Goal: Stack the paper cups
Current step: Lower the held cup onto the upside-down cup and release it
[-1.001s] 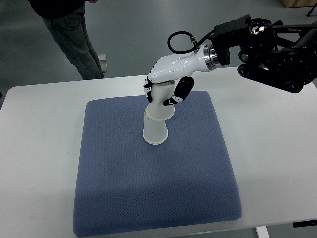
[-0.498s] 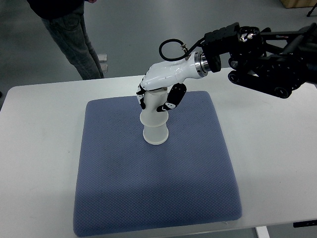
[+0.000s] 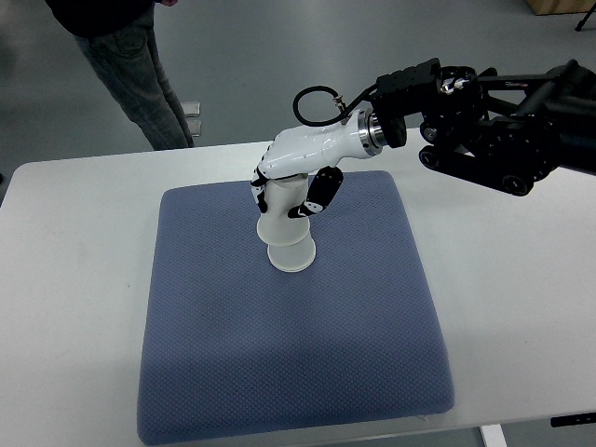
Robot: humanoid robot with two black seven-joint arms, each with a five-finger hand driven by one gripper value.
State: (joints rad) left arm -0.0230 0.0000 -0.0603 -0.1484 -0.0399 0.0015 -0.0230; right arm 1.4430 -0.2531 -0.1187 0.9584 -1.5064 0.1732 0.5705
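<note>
Top view puts the white paper cups (image 3: 289, 240) right under my right hand (image 3: 291, 182): they are mouth-down, one held over the other, the lower one's wide rim resting on the blue cushion mat (image 3: 289, 354) and the upper one's narrower end rising into my palm. I can tell two cups apart there; the held cup's wide rim shows plainly above the lower one's. My fingers (image 3: 317, 194) curl around the upper cup, the black-tipped thumb side showing on the far left of it and the other digits wrapping the near right, so my grip is closed on the upper cup only. My white hand shell leads back and up to a silver wrist ring, then to the black arm (image 3: 494, 140) that reaches in from the right edge, with a black cable looping just behind the wrist.

Below and around my hand the mat spreads wide, covering the middle of the white table (image 3: 521, 307), whose bare surface shows on both sides of me. Beyond my hand, past the far edge of the table, a person (image 3: 130, 65) in grey trousers stands on the grey floor.
</note>
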